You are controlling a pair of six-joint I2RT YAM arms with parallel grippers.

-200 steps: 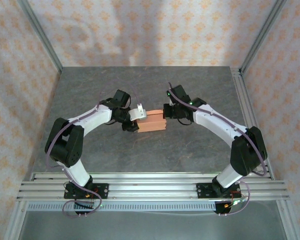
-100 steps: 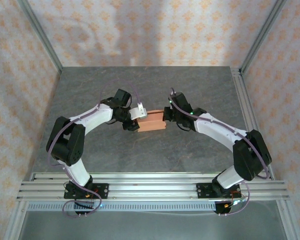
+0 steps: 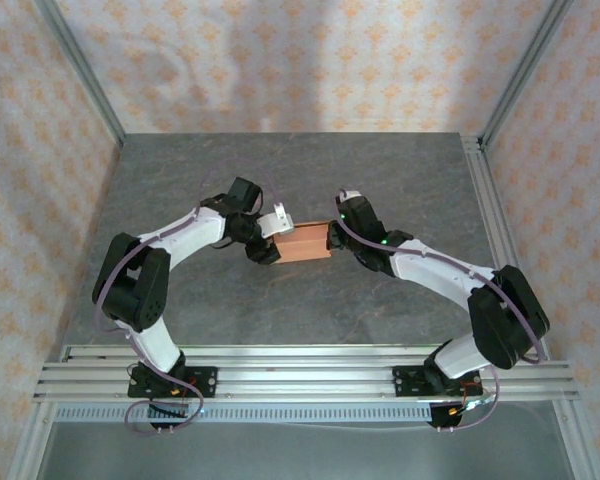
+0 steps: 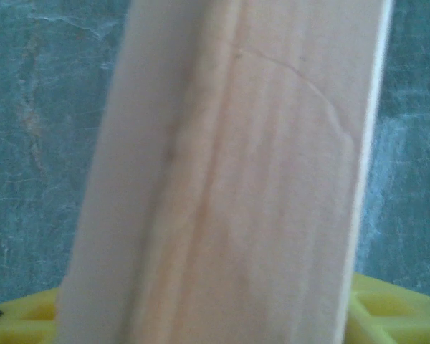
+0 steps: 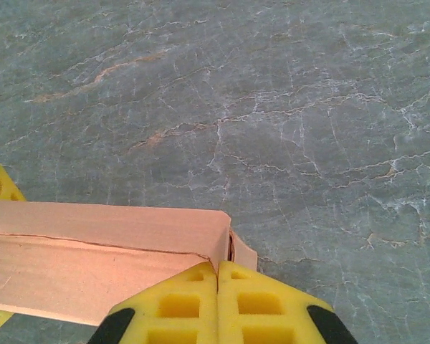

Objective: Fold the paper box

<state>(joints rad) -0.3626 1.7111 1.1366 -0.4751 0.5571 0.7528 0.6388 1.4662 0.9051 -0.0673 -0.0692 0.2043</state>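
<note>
Salmon-orange card, the paper box (image 3: pixel 302 245) lies long axis left to right between your grippers. At its right end the right gripper (image 5: pixel 217 276) is pinched closed, empty. At its left end the left gripper (image 3: pixel 273 238) straddles it; I cannot tell whether it grips.

Folded salmon-orange paper box (image 3: pixel 302 245), lying lengthwise

The paper box (image 3: pixel 302 246) is salmon-orange, the fingers (image 5: pixel 179 304) yellow, the table (image 5: pixel 287 107) veined grey.

Grey stone-look table (image 3: pixel 280 170), papered walls (image 3: pixel 280 60) (peach motifs), aluminium rails (image 3: pixel 300 365) in front.
</note>
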